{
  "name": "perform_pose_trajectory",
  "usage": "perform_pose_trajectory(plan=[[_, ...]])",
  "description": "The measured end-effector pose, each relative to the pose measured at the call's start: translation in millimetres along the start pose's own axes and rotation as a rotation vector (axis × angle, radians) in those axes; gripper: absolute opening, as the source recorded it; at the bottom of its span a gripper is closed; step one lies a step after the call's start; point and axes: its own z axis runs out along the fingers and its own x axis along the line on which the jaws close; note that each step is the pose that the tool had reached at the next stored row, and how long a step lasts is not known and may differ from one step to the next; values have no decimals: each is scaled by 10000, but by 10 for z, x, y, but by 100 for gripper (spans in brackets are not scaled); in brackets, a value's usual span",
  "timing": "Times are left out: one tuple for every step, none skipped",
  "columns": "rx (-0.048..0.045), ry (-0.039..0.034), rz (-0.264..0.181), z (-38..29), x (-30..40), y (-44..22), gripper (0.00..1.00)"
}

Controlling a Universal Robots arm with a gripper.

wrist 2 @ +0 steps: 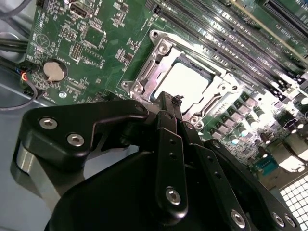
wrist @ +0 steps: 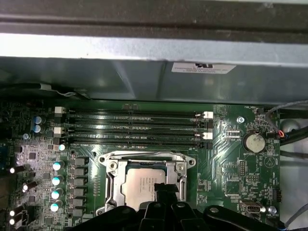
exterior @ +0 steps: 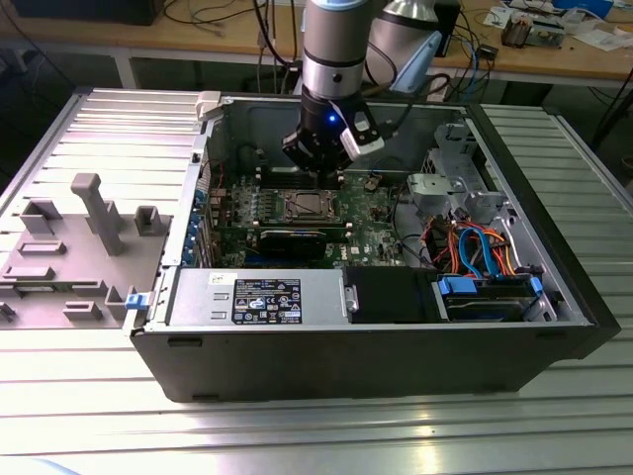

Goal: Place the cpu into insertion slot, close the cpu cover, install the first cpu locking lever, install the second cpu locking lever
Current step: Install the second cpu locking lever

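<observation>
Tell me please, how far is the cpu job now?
Done: the cpu sits in the insertion slot, and the cpu cover lies closed around it. In hand: the gripper hangs just above the socket's edge. Left: whether either locking lever is latched cannot be told.

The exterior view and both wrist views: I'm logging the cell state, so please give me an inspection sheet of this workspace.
Surface: ribbed grey metal table carrying an open black computer case.
Job's things: small square silver-topped cpu lies in the insertion slot; the thin silver metal cpu cover frames it, apparently closed.
Clutter: grey plastic fixture blocks at the exterior view's left; round silver coin battery on the green motherboard.
Grippers: black hand directly above the cpu, fingers together, holding nothing.
Cables: orange and blue wires inside the case.
Surroundings: wooden bench behind.
</observation>
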Motion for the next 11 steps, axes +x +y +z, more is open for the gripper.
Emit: perform_pose_trajectory(plan=[[-1,-1,0,2,0,-10,11],[0,0,0,3,0,-20,11],[1,0,0,4,1,-30,11],[1,0,0,8,1,-42,11],[0,0,-1,11,1,-50,11],[0,0,0,14,2,-57,11],[1,0,0,15,2,-65,11],[-1,0,0,15,2,-71,11],[-1,-1,1,15,3,-73,11],[0,0,2,15,3,-73,11],[0,0,1,15,2,-73,11]])
